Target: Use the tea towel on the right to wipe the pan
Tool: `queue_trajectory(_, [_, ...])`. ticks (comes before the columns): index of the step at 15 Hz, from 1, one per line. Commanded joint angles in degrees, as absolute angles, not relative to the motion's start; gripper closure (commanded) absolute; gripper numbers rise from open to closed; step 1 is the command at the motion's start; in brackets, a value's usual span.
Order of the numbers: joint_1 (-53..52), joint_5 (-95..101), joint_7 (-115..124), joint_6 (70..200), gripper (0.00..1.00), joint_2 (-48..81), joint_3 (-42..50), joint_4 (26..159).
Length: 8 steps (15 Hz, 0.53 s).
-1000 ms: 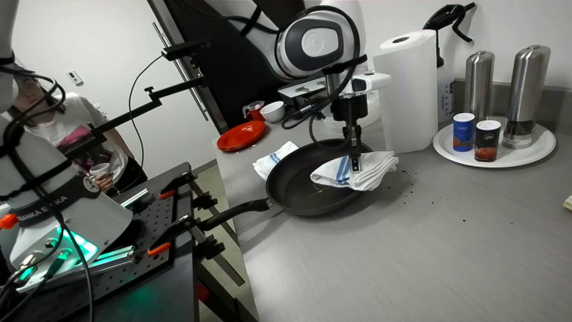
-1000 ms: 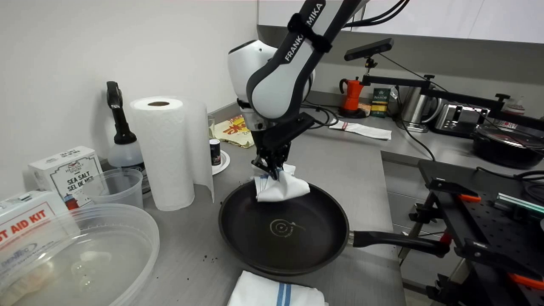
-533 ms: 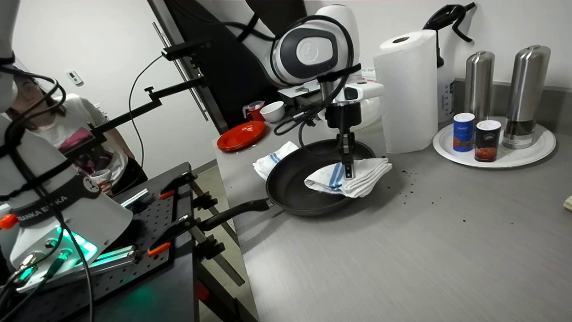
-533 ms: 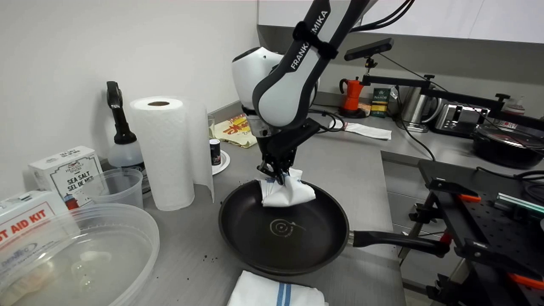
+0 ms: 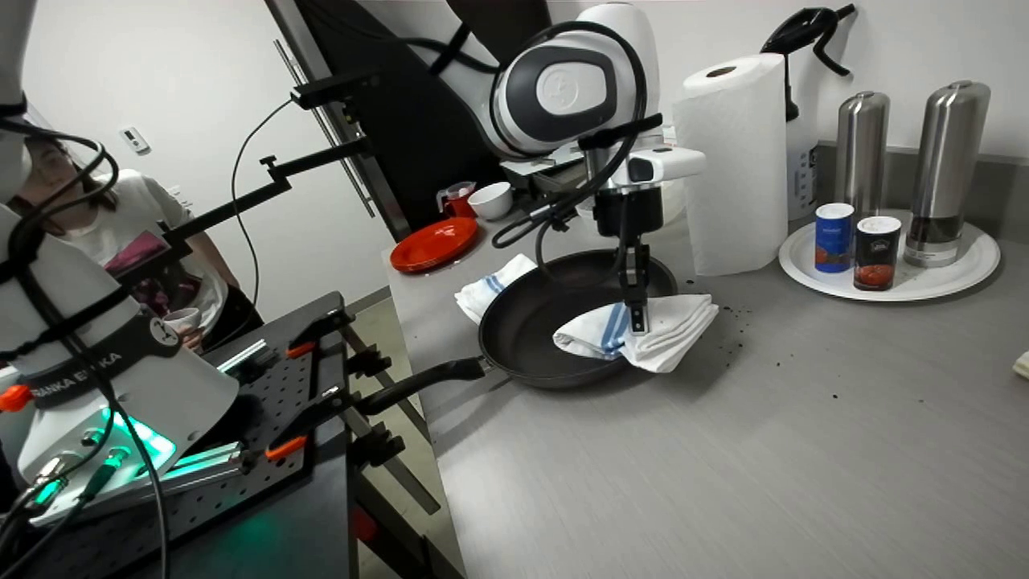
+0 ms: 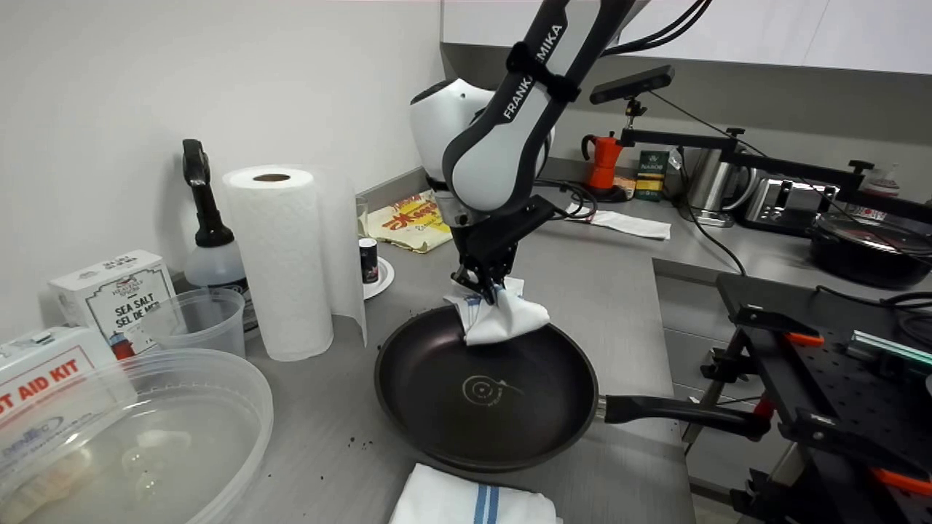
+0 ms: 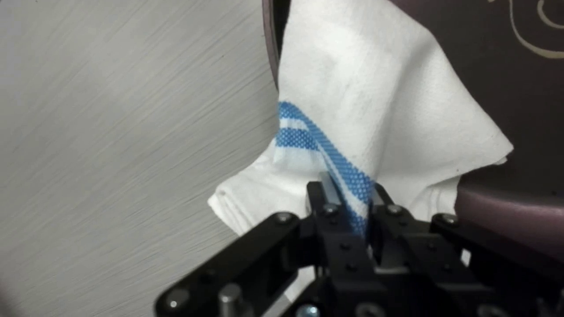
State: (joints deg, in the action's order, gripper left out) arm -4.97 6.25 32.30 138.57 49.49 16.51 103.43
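Over the last second I have drawn the tea towel rightward, as an exterior view has it, along the far rim of the pan, finishing a little farther out; the pan has stayed put. My end effector pinches the tea towel at a blue-striped fold, nothing but fabric in its bite. The towel now lies across that rim: one part spreads over the pan's inside, and a folded tail sticks out over the desk, near some dark specks. Whether it presses on the pan's floor I cannot tell. I judge this a wiping stroke that reaches only the edge; the middle and near side probably need a pass next, so I should bring it inward.
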Motion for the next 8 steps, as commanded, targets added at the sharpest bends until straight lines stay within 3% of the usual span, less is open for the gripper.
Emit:
queue_trajectory(1, [-5.42,6.44,32.84,138.06,0.97,50.09,17.11,102.41])
queue_trajectory(8, [-5.71,5.23,32.83,137.91,0.97,49.16,15.08,103.4])
